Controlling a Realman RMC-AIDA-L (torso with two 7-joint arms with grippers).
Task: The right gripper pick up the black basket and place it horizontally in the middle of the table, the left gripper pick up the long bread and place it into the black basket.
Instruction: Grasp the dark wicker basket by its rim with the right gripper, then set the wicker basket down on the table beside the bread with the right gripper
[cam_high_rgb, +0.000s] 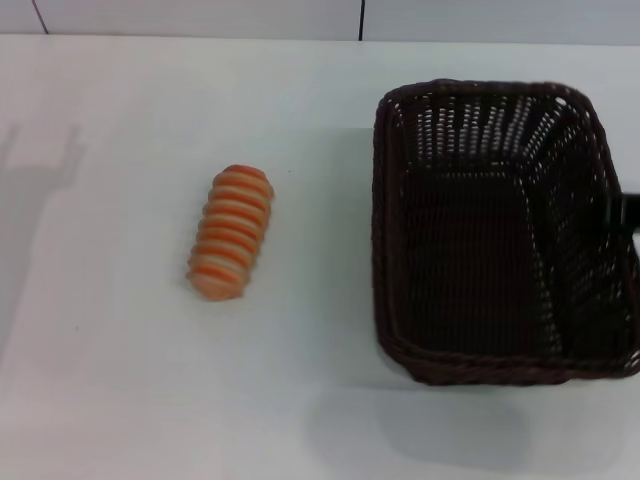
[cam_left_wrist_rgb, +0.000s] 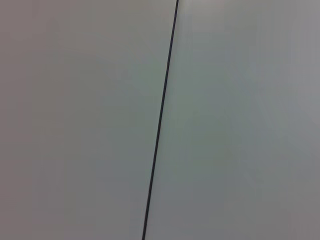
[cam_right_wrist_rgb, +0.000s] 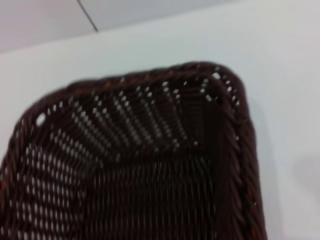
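Just right claw (cam_high_rgb: 630, 212) at black basket (cam_high_rgb: 480, 240) outer rim, grip state unclear.

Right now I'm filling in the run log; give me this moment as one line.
basket: right side of table, empty | bread: on table, left of basket, apart | right gripper: at basket's right rim | left gripper: out of view

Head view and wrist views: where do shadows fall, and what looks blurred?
Head view: a soft shadow lies on the table before the black basket, another faint one at far left. Right wrist view: the basket's near weave is blurred. Left wrist view: only plain panels and a dark seam.
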